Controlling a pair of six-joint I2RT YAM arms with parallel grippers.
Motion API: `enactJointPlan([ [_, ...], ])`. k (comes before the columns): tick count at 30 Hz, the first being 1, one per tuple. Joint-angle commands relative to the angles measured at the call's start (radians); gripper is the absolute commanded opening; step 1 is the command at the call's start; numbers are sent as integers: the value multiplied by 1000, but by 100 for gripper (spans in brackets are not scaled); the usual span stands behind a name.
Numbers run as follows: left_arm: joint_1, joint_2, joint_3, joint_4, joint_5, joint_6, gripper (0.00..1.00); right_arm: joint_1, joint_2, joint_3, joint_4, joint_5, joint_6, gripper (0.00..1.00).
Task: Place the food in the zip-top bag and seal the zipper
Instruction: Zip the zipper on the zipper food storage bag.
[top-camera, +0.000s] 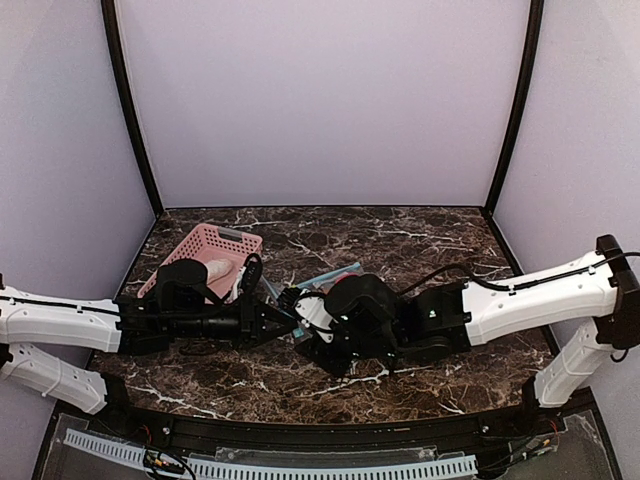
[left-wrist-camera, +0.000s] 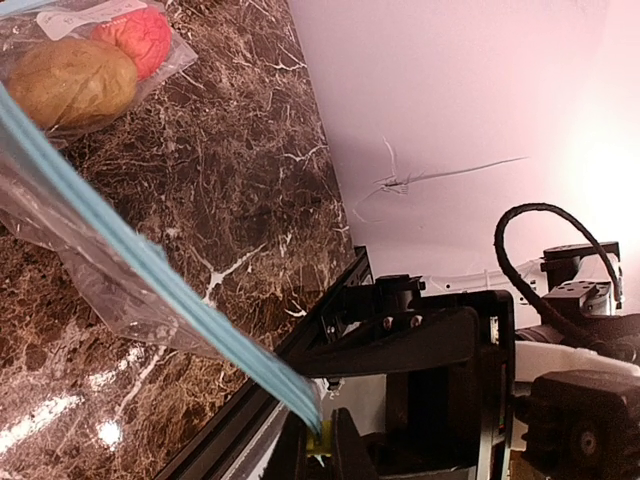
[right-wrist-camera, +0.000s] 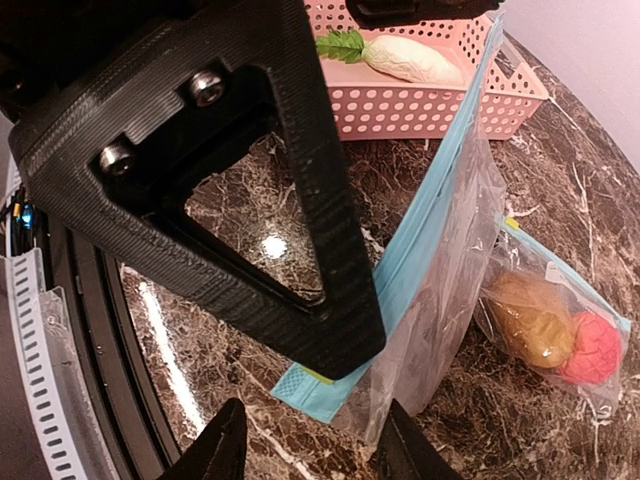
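Observation:
The zip-top bag (right-wrist-camera: 450, 300) lies on the marble with its blue zipper strip (left-wrist-camera: 190, 295) lifted. My left gripper (left-wrist-camera: 320, 435) is shut on the end of that strip. In the right wrist view its black finger (right-wrist-camera: 300, 250) pins the strip's corner (right-wrist-camera: 320, 395). My right gripper (right-wrist-camera: 310, 410) is open, one fingertip on each side of that corner without touching it. A brown-orange bun (right-wrist-camera: 530, 320) and a red-pink ball (right-wrist-camera: 592, 350) sit inside another bag. A whitish oblong piece (right-wrist-camera: 415, 58) with a green leafy sprig (right-wrist-camera: 340, 44) lies in the pink basket (right-wrist-camera: 430, 105).
The pink basket (top-camera: 210, 248) stands at the back left, just behind the left wrist. Both grippers (top-camera: 290, 318) meet near the table's middle, close to the front black rail (left-wrist-camera: 260, 390). White walls enclose the table on three sides.

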Motion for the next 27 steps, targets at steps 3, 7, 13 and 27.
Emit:
enactJointPlan([
  [3, 9, -23, -21, -27, -9, -5, 1, 40, 61, 67, 20, 152, -41, 37],
  [7, 9, -25, -27, -32, -20, -5, 1, 56, 88, 87, 21, 214, -58, 31],
  [13, 12, -36, -43, -35, -28, -11, 1, 77, 112, 103, 18, 265, -86, 12],
  [27, 39, -51, -90, -21, -33, -33, 1, 141, 149, 107, 17, 380, -177, 0],
])
